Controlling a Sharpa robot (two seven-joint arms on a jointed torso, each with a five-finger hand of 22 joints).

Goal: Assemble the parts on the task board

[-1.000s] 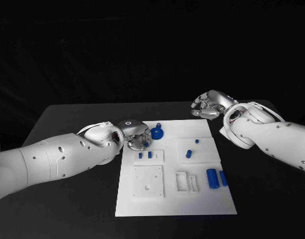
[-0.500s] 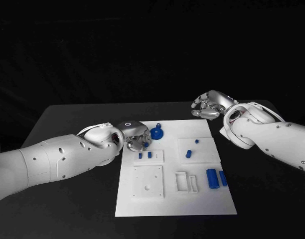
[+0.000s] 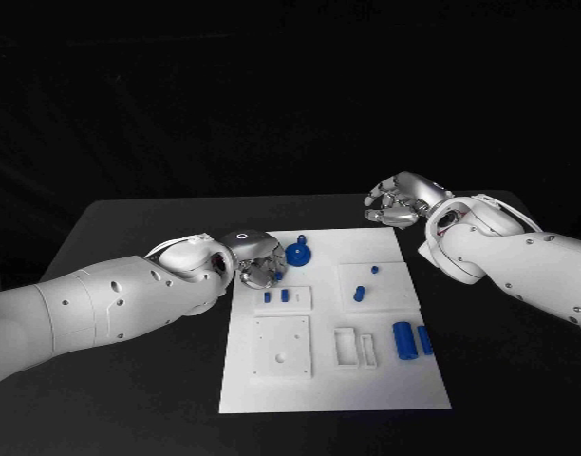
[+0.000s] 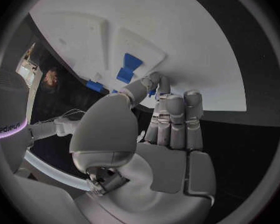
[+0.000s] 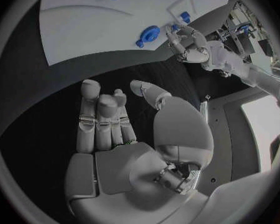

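The white task board (image 3: 373,385) lies mid-table. My left hand (image 3: 256,258) hovers at the board's far left edge, and its thumb and a finger open beside a small blue part (image 4: 152,91), mostly hidden by the fingertips. Just beside it, two short blue pegs (image 3: 275,296) stand in a raised white block (image 4: 129,67). A round blue part with a stem (image 3: 299,253) lies just right of that hand. My right hand (image 3: 398,204) hangs off the board's far right corner, and its palm (image 5: 124,149) holds nothing, fingers curled.
Two small blue pieces (image 3: 365,285) stand on a square block right of centre. Two blue cylinders (image 3: 413,340) lie near the right edge, beside white slotted blocks (image 3: 355,347). A square white plate (image 3: 283,347) sits at near left. Black table (image 3: 126,228) surrounds the board.
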